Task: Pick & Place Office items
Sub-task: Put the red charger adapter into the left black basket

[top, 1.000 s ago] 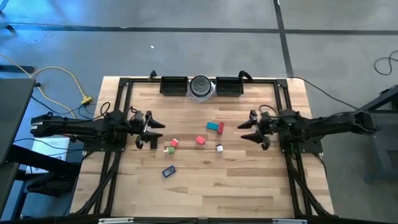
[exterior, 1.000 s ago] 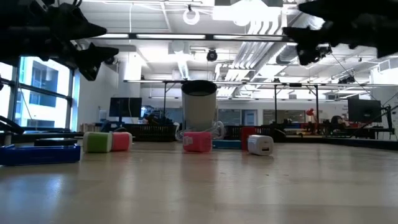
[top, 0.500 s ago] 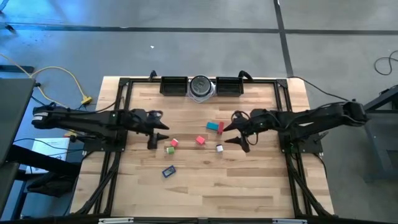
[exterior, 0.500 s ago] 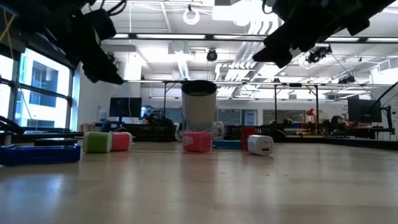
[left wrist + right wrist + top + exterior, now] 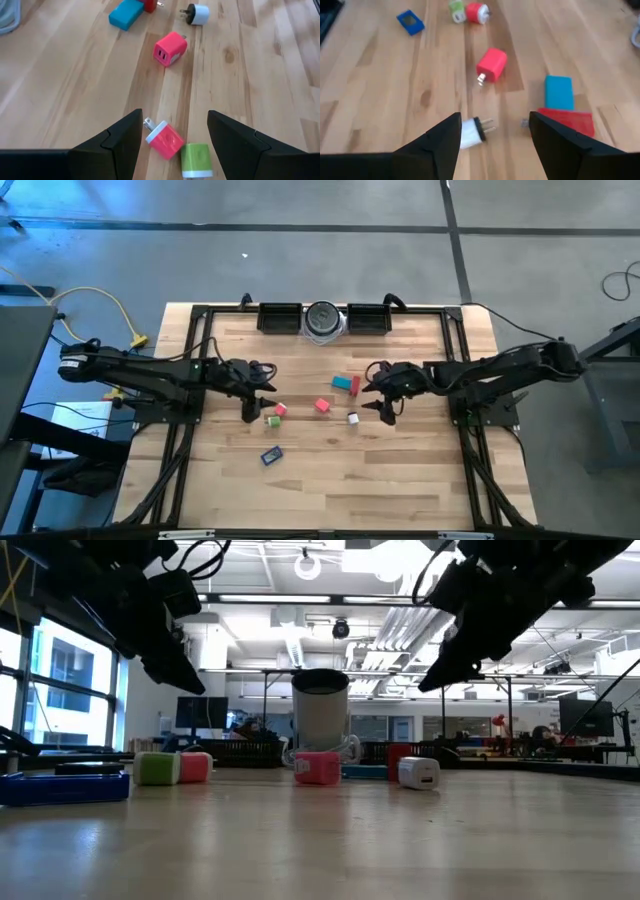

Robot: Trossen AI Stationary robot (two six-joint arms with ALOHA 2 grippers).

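Observation:
Small office items lie on the wooden table between my two grippers. In the high view I see a teal block (image 5: pixel 342 382) beside a red block (image 5: pixel 355 387), a pink block (image 5: pixel 322 405), a white bit (image 5: pixel 352 418), a pink-red block (image 5: pixel 281 409), a green cube (image 5: pixel 273 421) and a blue flat piece (image 5: pixel 271 455). No black bar shows among them. My left gripper (image 5: pixel 262 402) hovers open just left of the pink-red block (image 5: pixel 165 140) and green cube (image 5: pixel 196 160). My right gripper (image 5: pixel 375 392) hovers open to the right of the white bit (image 5: pixel 472 131) and red block (image 5: pixel 567 121).
Two long black trays (image 5: pixel 280 317) (image 5: pixel 367 318) sit at the table's far edge with a round silver-grey disc (image 5: pixel 323 320) between them. Black frame rails run along the table's left and right sides. Bare wood lies toward the near edge (image 5: pixel 340 490).
Both grippers have moved in toward the cluster in the table's middle, the left one toward the right and the right one toward the left. In the low view both have also come down and now tip downward. The items have stayed where they were.

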